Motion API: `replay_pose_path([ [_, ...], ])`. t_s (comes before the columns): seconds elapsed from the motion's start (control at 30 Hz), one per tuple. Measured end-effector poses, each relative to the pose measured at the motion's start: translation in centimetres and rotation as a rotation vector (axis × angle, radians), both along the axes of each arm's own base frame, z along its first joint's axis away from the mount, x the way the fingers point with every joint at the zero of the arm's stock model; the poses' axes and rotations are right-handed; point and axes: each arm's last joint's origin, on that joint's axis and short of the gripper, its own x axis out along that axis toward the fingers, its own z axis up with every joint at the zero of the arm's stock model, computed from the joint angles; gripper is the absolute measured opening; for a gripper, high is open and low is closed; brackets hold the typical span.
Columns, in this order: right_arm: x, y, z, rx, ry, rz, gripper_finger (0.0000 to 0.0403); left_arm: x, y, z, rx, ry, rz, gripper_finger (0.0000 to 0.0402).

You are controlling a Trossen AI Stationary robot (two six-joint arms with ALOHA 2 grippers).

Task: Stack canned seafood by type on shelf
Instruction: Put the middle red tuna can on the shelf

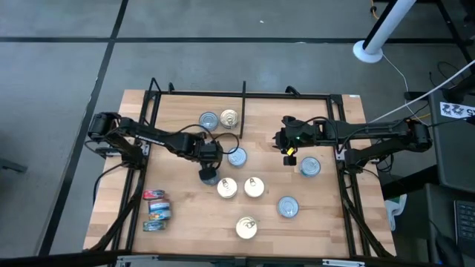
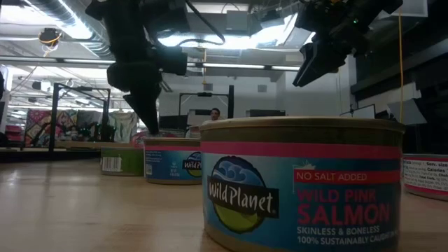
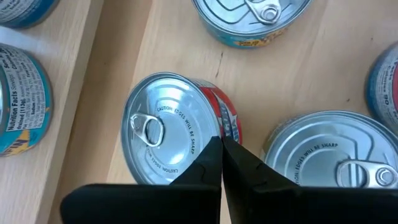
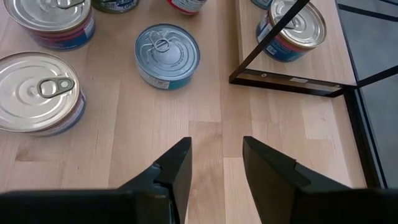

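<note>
Fingers on the left gripper (image 3: 221, 152) are pressed together, empty, tip hovering over the rim of a red-labelled tin (image 3: 171, 134) mid-shelf, likely lining up before opening. Right gripper (image 4: 216, 163) hangs with fingers parted, holding nothing, above bare wood of the shelf (image 1: 185, 230); a blue-top tin (image 1: 309, 167) sits just beside it. Tins lie scattered across the board, three red-and-blue ones (image 1: 156, 211) lined up inside the left rail; sorting looks barely begun.

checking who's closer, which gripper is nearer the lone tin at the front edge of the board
Left. The left gripper, shut, hangs over the middle tins, a short way up-left of the front tin. The right gripper, open and empty, sits farther off, up toward the right.
</note>
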Motion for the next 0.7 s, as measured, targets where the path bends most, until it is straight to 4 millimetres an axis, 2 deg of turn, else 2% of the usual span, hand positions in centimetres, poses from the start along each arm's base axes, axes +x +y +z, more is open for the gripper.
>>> replay_pose_path([
  [0.37, 0.0, 0.0, 0.0, 0.0, 0.0, 0.0, 0.0143, -0.7, -0.1, 1.9, -0.003, -0.071, 0.006, 0.0],
  [0.7, 0.0, 0.0, 0.0, 0.0, 0.0, 0.0, 0.0143, -2.5, 0.0, 4.6, -0.01, -0.135, 0.021, 0.0],
])
